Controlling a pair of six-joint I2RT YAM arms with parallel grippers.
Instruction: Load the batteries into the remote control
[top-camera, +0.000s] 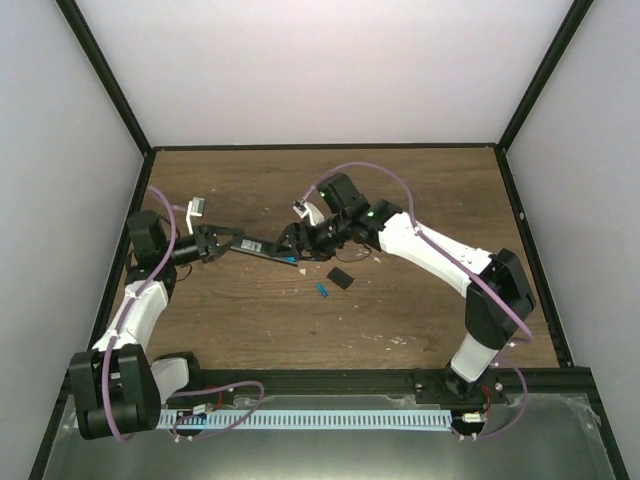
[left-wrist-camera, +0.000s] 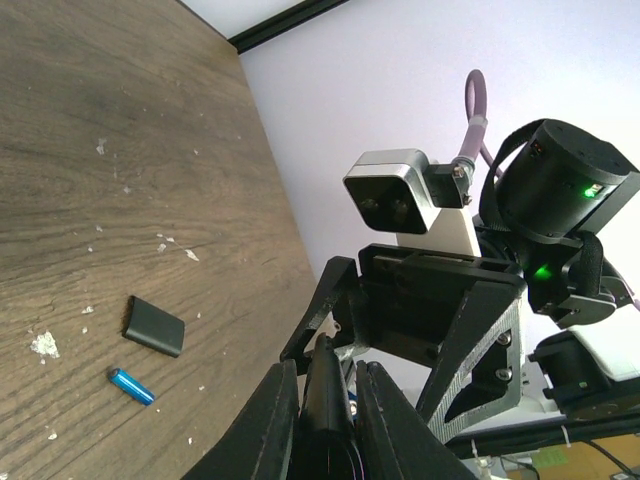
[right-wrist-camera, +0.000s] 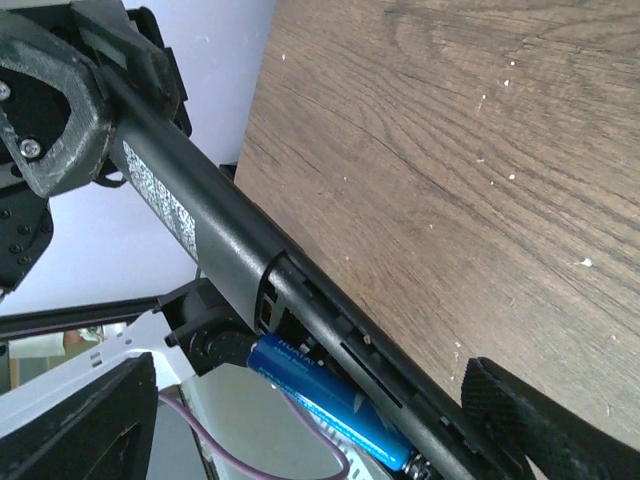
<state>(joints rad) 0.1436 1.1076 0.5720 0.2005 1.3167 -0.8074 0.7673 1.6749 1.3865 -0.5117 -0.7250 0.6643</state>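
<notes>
The remote control is a slim black bar held above the table. My left gripper is shut on its left end; in the left wrist view the fingers clamp its thin edge. My right gripper is open astride its right end. In the right wrist view the remote shows its open bay with one blue battery lying along it, between the spread fingers, touched by neither. A second blue battery lies on the table and shows in the left wrist view.
The short black cover piece lies on the wooden table right of the loose battery; it also shows in the left wrist view. White specks dot the wood. Black frame posts and white walls bound the table.
</notes>
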